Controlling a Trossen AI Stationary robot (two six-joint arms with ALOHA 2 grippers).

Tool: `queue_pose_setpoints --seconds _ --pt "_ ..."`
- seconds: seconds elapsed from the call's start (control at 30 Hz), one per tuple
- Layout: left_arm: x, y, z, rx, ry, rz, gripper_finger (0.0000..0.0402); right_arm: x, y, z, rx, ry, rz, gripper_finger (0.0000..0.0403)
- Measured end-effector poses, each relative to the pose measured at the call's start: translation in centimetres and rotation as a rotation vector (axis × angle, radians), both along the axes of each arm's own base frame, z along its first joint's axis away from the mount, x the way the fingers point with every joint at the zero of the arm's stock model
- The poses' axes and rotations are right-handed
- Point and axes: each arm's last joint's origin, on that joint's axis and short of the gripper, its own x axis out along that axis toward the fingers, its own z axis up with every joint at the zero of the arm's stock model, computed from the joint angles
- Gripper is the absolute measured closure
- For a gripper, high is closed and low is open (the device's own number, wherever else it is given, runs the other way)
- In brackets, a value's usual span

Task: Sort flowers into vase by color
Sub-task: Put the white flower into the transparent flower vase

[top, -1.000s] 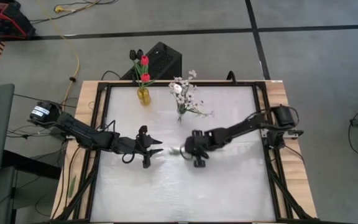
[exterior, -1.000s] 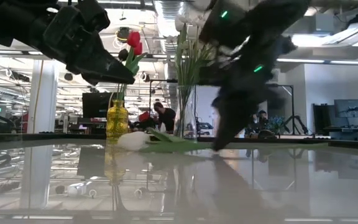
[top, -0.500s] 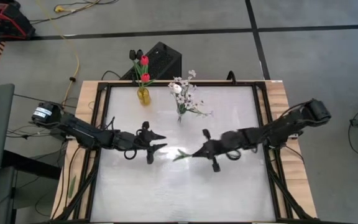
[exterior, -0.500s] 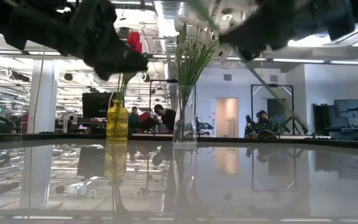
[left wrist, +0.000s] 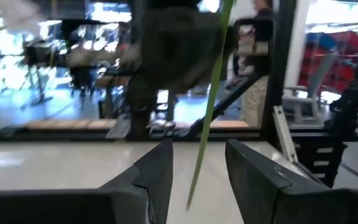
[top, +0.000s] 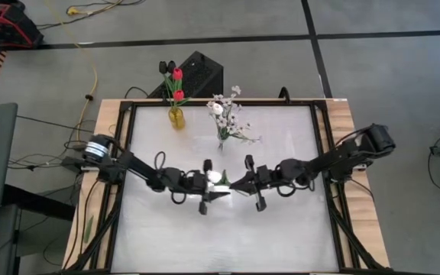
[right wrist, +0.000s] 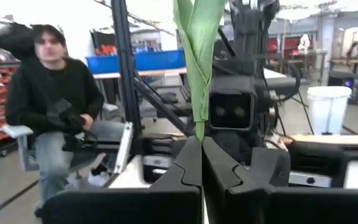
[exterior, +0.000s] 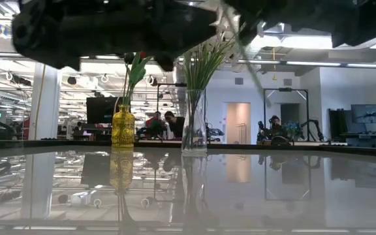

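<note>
Glass table (top: 281,229): amber vase (top: 176,117) beside clear vase (top: 221,140).

Over the middle of the table (top: 281,229), the right gripper (top: 235,186) and the left gripper (top: 218,189) face each other, tips nearly meeting. A flower (top: 218,178) sits between them: its stem (right wrist: 197,74) rises from the right gripper's closed fingertips (right wrist: 191,158), and in the left wrist view the same stem hangs in the gap between the left gripper's parted fingers (left wrist: 157,171). Both grippers hang above the table surface. Beyond the left gripper, near the table's far edge, stands a vase (top: 176,117) with flowers in it. A second vase (top: 221,139) with sprigs in it stands beyond both grippers, just right of the first.
</note>
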Motion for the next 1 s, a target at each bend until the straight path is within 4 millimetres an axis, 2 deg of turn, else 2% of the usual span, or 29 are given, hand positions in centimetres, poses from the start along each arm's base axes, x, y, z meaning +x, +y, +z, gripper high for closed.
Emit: queue_pose_setpoints --seconds 0.13,0.23,0.6,1.0 --pt "2.3 -0.7 0.5 0.065 -0.04 -0.061 0.0266 1.2 0.1 -0.7 -0.005 0.026 -0.019 0.0383" --pt "2.9 -0.9 0.9 0.08 -0.032 -0.048 0.0266 1.4 0.1 -0.6 -0.002 0.019 -0.021 0.0383" --pt "2.1 -0.7 0.6 0.079 -0.01 -0.025 0.0266 1.1 0.0 -0.1 -0.008 0.005 -0.023 0.0383" --pt "2.4 -0.3 1.2 0.087 -0.04 -0.021 0.0278 1.3 -0.4 -0.1 -0.021 0.0 -0.039 0.0383"
